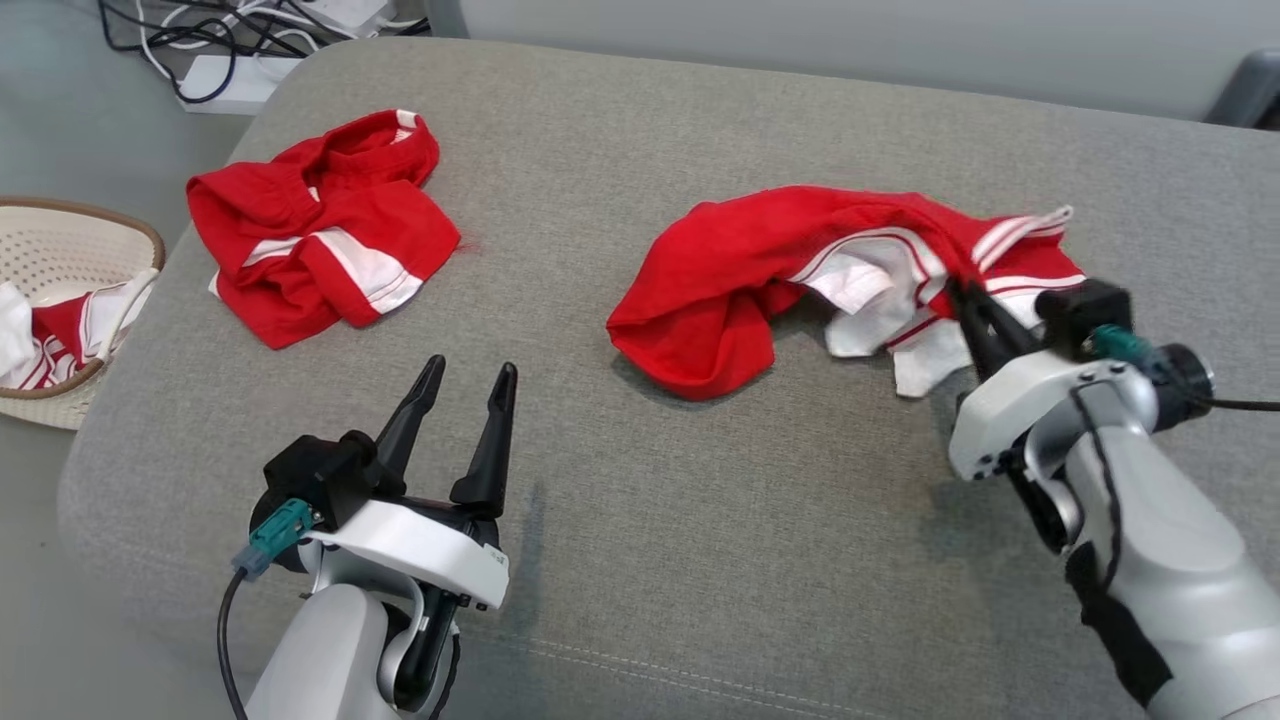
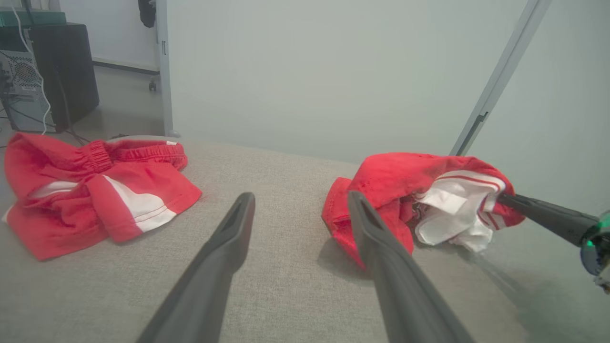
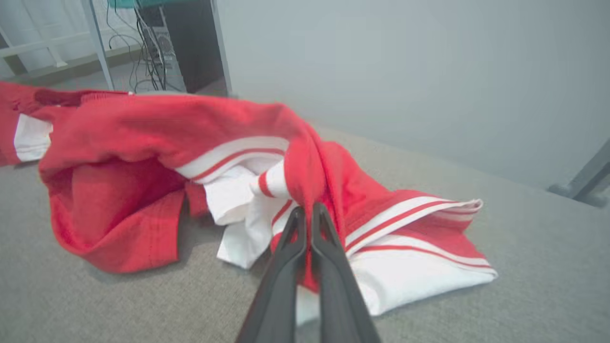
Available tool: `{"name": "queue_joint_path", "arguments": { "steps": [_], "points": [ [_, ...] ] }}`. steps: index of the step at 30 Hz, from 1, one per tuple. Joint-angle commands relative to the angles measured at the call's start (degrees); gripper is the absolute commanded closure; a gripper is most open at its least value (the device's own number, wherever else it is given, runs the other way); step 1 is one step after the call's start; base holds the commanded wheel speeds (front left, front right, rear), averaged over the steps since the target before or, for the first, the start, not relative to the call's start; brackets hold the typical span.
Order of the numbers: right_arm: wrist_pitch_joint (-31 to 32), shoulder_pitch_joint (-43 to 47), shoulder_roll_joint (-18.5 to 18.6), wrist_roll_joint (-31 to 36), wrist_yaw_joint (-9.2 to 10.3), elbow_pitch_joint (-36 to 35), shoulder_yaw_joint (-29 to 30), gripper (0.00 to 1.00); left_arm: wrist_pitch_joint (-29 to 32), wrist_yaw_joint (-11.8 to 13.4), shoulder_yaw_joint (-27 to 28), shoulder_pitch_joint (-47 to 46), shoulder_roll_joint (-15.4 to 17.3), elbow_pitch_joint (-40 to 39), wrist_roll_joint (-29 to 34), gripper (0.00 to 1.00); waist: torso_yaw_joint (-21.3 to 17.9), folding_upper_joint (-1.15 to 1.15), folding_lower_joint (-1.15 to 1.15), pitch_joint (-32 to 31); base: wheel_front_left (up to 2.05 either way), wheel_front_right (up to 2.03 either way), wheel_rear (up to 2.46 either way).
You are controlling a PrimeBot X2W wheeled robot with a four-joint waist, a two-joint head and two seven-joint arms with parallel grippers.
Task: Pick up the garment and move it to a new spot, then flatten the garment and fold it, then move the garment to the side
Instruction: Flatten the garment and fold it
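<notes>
I see R gripper pinched tight on the garment at its striped red/white edge, approx 2 o'clock on the grey cushion; cloth lies bunched. L gripper at 7 o'clock, fingers apart, holding nothing. 2nd red garment at 10, basket w/ clothes at 9.

The left gripper is hovering with its fingers spread wide over the grey cushion. At the view's right, the right gripper is pinching the striped edge of the crumpled red garment, while a second red garment is lying at the left.
</notes>
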State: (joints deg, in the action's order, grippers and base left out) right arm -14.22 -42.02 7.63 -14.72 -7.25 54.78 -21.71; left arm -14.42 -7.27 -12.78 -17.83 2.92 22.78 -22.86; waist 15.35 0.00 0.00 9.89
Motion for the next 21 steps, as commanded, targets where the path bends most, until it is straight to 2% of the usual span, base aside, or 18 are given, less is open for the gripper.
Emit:
{"name": "queue_joint_path", "arguments": {
  "steps": [1,6,12,17,21],
  "points": [
    [-0.76,-0.20,1.16,-1.69,-0.24,-4.78,1.11,1.00,-0.58,-0.21,1.13,-0.11,0.83,-1.51,-0.29,0.00,-1.40,0.00,0.00,-0.35,0.00,0.00,0.00],
    [-0.77,1.00,6.15,-4.19,-0.24,-12.95,4.98,1.00,-0.58,-0.22,-0.84,-0.32,0.64,-0.90,-0.92,0.00,-3.63,0.00,0.00,-0.87,0.00,0.00,0.00],
    [1.04,0.63,11.73,-6.39,-0.24,-14.24,6.12,1.00,-0.58,-0.22,-3.54,-1.01,0.32,-0.31,-1.98,0.00,-4.46,0.00,0.00,-0.97,0.00,0.00,0.00],
    [2.65,-0.19,13.69,-8.14,-0.24,-16.46,4.76,1.00,-0.58,-0.22,-4.81,-1.15,0.15,-0.01,-2.62,0.00,-4.07,0.00,0.00,-0.74,0.00,0.00,0.00],
    [5.16,1.21,14.54,-10.95,-0.24,-21.35,4.08,1.00,-0.58,-0.22,-5.56,-0.72,0.08,0.20,-3.05,0.00,-3.53,0.00,0.00,-1.14,0.00,0.00,0.00]
  ]
}}
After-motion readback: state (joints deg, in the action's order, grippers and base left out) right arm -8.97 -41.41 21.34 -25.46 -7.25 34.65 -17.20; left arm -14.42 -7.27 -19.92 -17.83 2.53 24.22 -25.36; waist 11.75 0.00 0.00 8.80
